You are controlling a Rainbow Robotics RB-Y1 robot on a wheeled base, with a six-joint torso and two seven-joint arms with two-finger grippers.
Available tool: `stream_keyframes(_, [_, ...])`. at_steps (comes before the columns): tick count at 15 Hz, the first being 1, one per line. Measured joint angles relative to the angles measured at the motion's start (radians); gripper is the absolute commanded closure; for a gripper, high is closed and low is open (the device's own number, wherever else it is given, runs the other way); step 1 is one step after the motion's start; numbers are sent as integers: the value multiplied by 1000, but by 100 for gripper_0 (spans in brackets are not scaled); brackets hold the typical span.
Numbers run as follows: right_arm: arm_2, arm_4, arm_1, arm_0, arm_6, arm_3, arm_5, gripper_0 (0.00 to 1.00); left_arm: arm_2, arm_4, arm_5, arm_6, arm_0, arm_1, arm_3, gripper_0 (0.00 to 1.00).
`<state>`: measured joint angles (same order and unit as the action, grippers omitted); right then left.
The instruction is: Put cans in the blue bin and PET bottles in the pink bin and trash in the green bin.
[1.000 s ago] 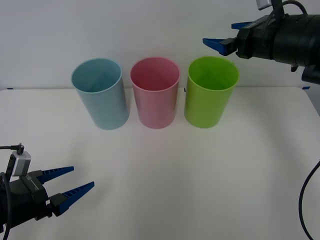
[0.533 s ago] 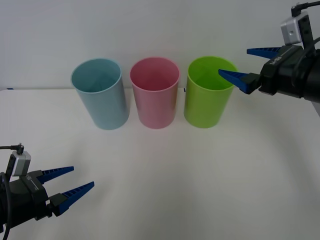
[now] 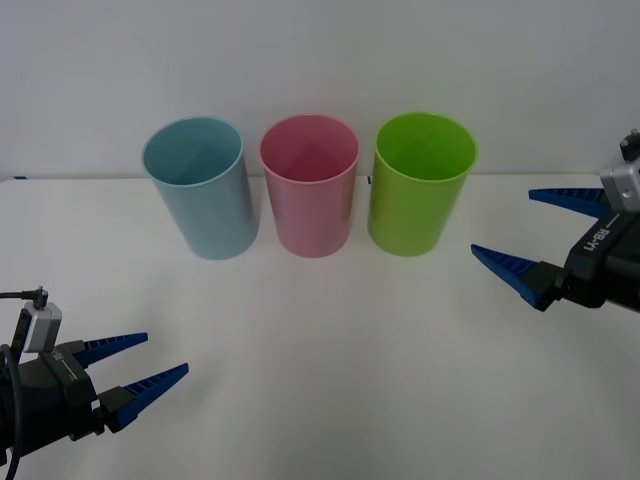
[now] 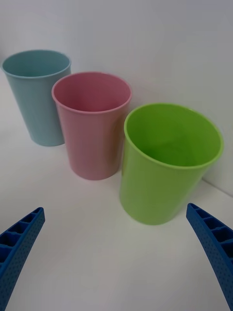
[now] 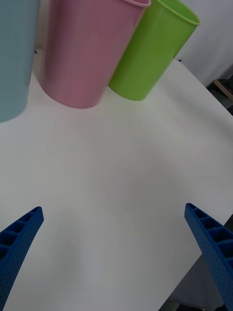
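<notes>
Three tall round bins stand in a row at the back of the white table: the blue bin point(image 3: 200, 190) on the left, the pink bin point(image 3: 310, 190) in the middle, the green bin point(image 3: 420, 190) on the right. My right gripper point(image 3: 502, 222) hangs open to the right of the green bin and apart from it, holding nothing. Its wrist view looks at the green bin point(image 4: 165, 165), the pink bin point(image 4: 92, 126) and the blue bin point(image 4: 39, 97) between its spread fingers point(image 4: 24, 238). My left gripper point(image 3: 165, 353) rests open near the table's front left. Cans, PET bottles and trash are out of view.
The white table point(image 3: 330, 340) stretches bare in front of the bins. A pale wall rises just behind them. In the left wrist view the table's edge point(image 5: 204, 248) runs close by, with the pink bin point(image 5: 87, 48) and green bin point(image 5: 150, 48) beyond.
My right gripper has swung from above and behind the green bin's rim down and to the right, away from it, staying open. The left arm has not moved.
</notes>
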<state>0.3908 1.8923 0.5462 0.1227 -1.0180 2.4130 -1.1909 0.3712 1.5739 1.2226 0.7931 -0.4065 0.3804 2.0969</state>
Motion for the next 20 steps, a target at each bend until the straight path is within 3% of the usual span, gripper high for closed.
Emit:
stream_keyframes(9, [84,-105,6,289,285,36,2,0,0,0,0,0,0,0,0,0])
stream_keyframes(20, [47,-110,5,379,361,9,11,0,0,0,0,0,0,0,0,0])
